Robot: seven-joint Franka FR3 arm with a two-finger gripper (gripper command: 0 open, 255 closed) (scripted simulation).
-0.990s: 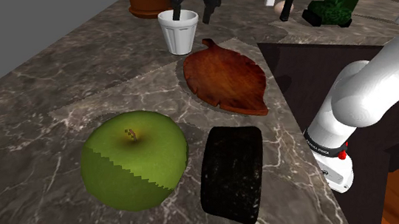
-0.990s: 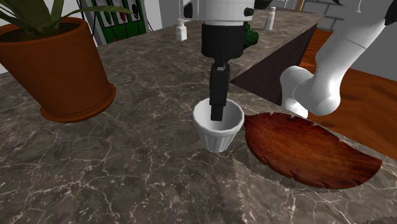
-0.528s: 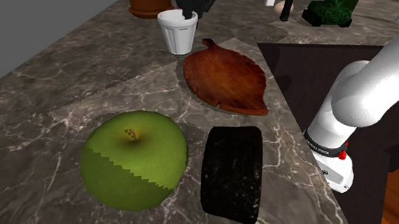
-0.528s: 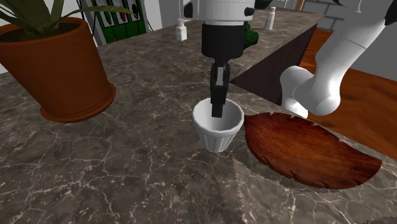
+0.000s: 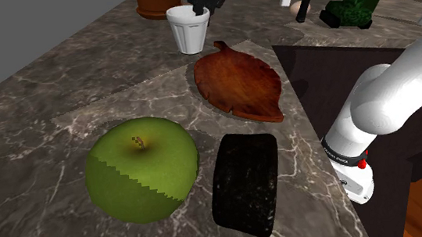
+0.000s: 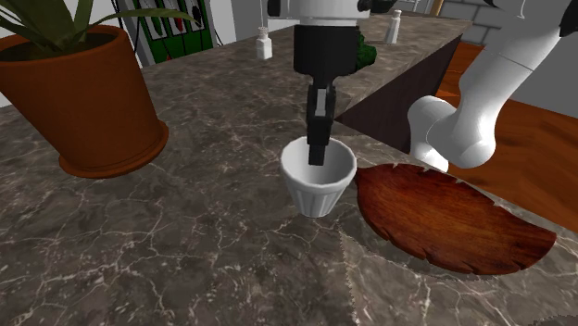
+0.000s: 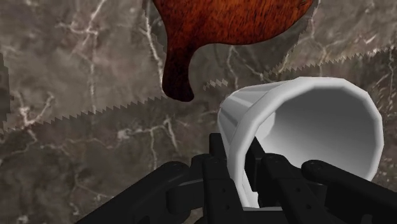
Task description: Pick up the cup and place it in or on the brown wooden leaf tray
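Observation:
A white ribbed cup (image 5: 189,32) (image 6: 318,192) is near the back of the marble counter, beside the stem end of the brown leaf-shaped tray (image 5: 238,84) (image 6: 445,218). My black gripper (image 5: 201,8) (image 6: 318,153) comes down from above and is shut on the cup's rim, one finger inside and one outside. In the wrist view the gripper (image 7: 245,172) clasps the cup (image 7: 305,127) by its wall, and the tray (image 7: 222,19) with its stem lies just beyond. The cup looks raised slightly off the counter.
A large green apple (image 5: 142,168) and a black speckled cylinder (image 5: 246,183) lie at the front of the counter. A terracotta plant pot (image 6: 88,93) stands beyond the cup. The counter drops off to a dark recess (image 5: 331,72) past the tray.
The fingers, apart around the cup's wall a second ago, have closed on it. The cup has since risen a little with the gripper.

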